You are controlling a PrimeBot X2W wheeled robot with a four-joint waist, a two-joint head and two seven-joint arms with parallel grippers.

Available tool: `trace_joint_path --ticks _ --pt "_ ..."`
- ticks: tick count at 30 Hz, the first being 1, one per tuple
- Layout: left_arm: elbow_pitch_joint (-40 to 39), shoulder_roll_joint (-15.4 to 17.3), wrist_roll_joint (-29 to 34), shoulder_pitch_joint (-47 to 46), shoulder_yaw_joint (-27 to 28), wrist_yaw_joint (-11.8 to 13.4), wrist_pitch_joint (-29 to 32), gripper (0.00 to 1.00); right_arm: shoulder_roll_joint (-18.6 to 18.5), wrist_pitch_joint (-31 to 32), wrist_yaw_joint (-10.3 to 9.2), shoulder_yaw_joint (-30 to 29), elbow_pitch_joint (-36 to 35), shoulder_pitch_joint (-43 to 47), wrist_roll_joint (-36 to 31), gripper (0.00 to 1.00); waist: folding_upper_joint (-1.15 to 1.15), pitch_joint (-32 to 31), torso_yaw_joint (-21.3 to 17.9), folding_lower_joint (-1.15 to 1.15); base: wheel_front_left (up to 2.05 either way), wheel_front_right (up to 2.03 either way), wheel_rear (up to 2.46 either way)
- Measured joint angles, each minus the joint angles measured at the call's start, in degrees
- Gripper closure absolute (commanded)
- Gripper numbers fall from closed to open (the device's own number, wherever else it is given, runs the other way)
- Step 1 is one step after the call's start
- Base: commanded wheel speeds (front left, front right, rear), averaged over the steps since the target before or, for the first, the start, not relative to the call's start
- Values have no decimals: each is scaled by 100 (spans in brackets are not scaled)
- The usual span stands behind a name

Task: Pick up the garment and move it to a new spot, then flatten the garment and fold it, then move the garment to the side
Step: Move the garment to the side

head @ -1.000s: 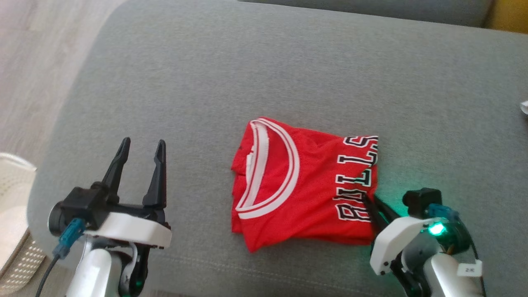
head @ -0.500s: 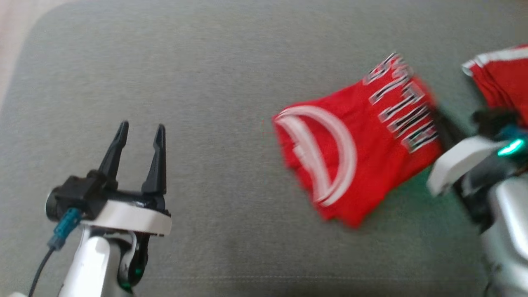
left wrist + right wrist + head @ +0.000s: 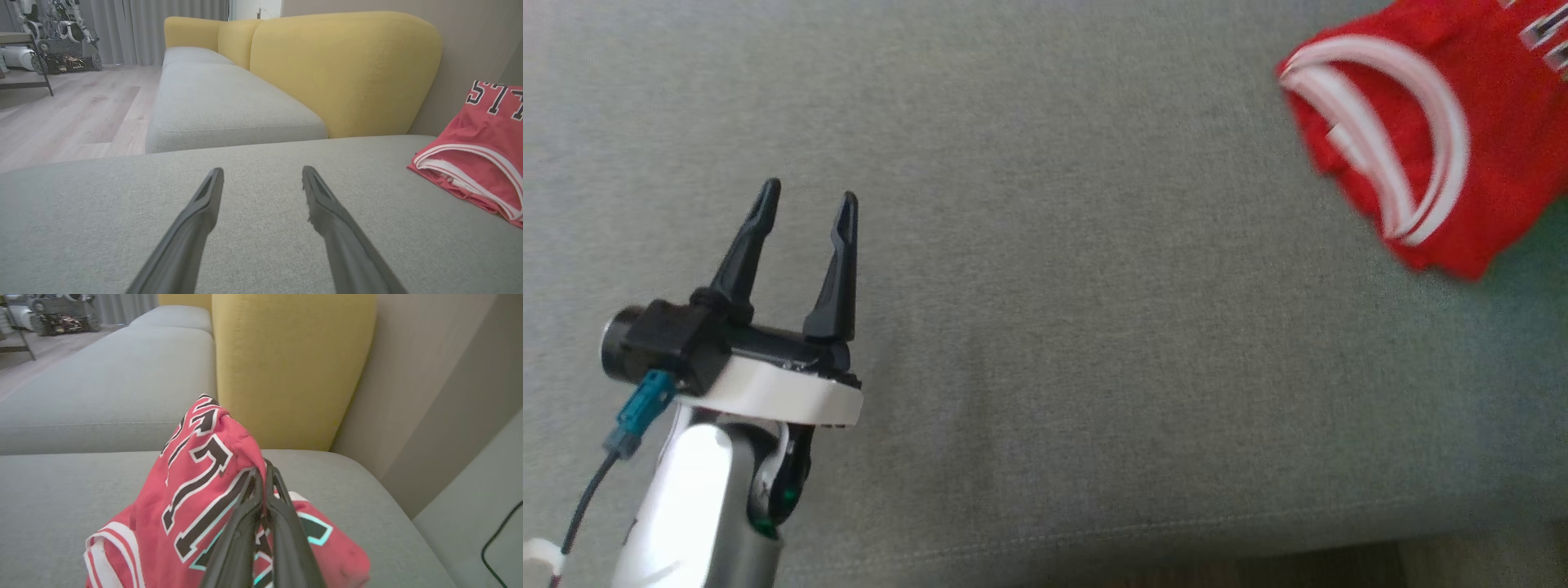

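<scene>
Jersey (image 3: 1503, 163) is off mid-cushion and now at the upper right corner of the head view, partly cut by the frame edge. The whole view has shifted too, so part of that is camera motion. The right gripper (image 3: 264, 471), which was at the jersey's lower right edge a second ago, now has its fingers pressed together on a fold of the lettered part. In the right wrist view the red cloth (image 3: 155, 506) bunches up over the fingertips and drapes to lower left, white-trimmed collar at the bottom left.

Left gripper (image 3: 809, 192) – lower left of head view, fingers spread wide, nothing between them, over bare grey sofa cushion (image 3: 1054, 327). Left wrist view shows the same: its gripper (image 3: 262, 169) spread over grey fabric, jersey (image 3: 482, 134) at the right edge – well apart from it. Yellow backrest (image 3: 347, 69) upper centre, wood floor (image 3: 61, 118) at left.
</scene>
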Motion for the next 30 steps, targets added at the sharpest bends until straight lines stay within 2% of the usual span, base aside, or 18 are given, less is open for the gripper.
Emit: trace_joint_path --ticks 4,16,17,18,19,20,21,30 --pt "-5 56 4 -48 -8 -3 7 0 -33 -151 0 -297 281 -334 30 100 0 183 -164 -1 0 0 0" --pt "-40 151 4 -142 -75 -47 62 0 -34 -248 0 -686 786 -468 45 100 0 463 -549 -1 0 0 0" --pt "-53 167 4 -175 -77 -47 89 0 -33 -249 0 -710 805 -472 45 80 0 482 -563 -1 0 0 0" --pt "-69 181 4 -208 -78 -47 100 0 -33 -249 0 -713 826 -474 46 70 0 498 -575 -1 0 0 0" --pt "-86 193 4 -227 -78 -47 100 0 -23 -249 0 -711 848 -474 64 56 0 509 -587 -1 0 0 0" --pt "-93 204 4 -234 -78 -47 100 0 -8 -249 0 -694 861 -476 98 22 0 517 -600 -1 0 0 0" --pt "-93 216 4 -234 -78 -46 101 0 13 -249 0 -679 864 -476 115 0 0 524 -613 -1 0 0 0" --pt "-92 237 1 -211 -94 -10 105 0 140 -371 0 -580 722 -447 186 0 0 401 -682 -1 0 0 0"
